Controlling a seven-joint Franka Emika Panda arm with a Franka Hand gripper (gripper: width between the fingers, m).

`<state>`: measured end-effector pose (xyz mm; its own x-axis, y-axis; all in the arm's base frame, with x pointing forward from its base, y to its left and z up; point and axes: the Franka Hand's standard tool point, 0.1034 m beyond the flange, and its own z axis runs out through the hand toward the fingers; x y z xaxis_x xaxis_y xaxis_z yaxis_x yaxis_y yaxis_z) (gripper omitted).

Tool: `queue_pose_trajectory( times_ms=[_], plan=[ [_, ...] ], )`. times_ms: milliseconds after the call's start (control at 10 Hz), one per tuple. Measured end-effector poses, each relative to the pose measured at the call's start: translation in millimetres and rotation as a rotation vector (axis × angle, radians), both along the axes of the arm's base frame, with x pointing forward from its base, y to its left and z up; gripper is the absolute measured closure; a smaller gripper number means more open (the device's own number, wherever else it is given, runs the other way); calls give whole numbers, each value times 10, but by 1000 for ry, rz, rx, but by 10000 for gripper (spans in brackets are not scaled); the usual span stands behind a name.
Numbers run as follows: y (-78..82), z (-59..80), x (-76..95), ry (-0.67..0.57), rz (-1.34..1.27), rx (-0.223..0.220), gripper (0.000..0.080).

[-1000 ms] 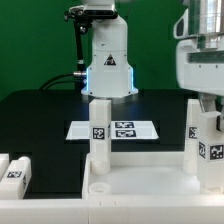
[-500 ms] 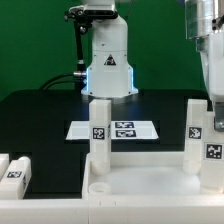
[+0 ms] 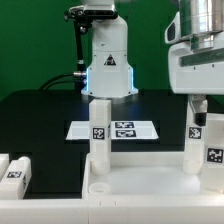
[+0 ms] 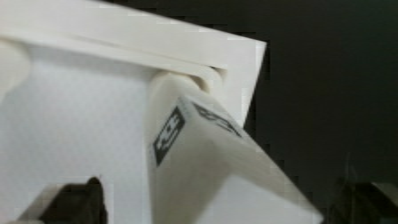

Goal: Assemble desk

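Note:
The white desk tabletop [image 3: 130, 190] lies at the front of the exterior view. One white tagged leg [image 3: 98, 135] stands upright in its socket on the exterior view's left. Two more tagged legs stand upright at the corners on the exterior view's right. My gripper [image 3: 201, 106] hangs right over the top of the nearer of these two legs. In the wrist view the same leg [image 4: 214, 150] and the tabletop's rim [image 4: 107, 60] fill the picture. The leg lies between the two dark fingertips [image 4: 80, 200] of my gripper [image 4: 222, 203], with gaps on both sides. The jaws are open.
Two loose white legs [image 3: 12, 170] lie on the black table at the exterior view's left. The marker board [image 3: 113, 128] lies behind the tabletop. The robot's base [image 3: 108, 60] stands at the back, with a green wall behind it.
The hand above the nearer leg on the exterior view's right has turned a little but hardly moved from its place. All three standing legs have stayed in place.

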<state>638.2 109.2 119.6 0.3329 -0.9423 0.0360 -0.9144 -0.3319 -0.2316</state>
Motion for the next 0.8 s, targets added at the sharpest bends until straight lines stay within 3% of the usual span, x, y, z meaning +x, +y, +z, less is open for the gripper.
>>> queue_pose_trajectory(
  times_ms=[300,500,700,800],
  plan=[
    [-22,-3,3,-8,214,-58,151],
    [-62,-15,50,17,630,-171,151],
    [-34,-49,38,24,647,-181,151],
    [-40,-49,39,24,635,-180,279]
  ],
)
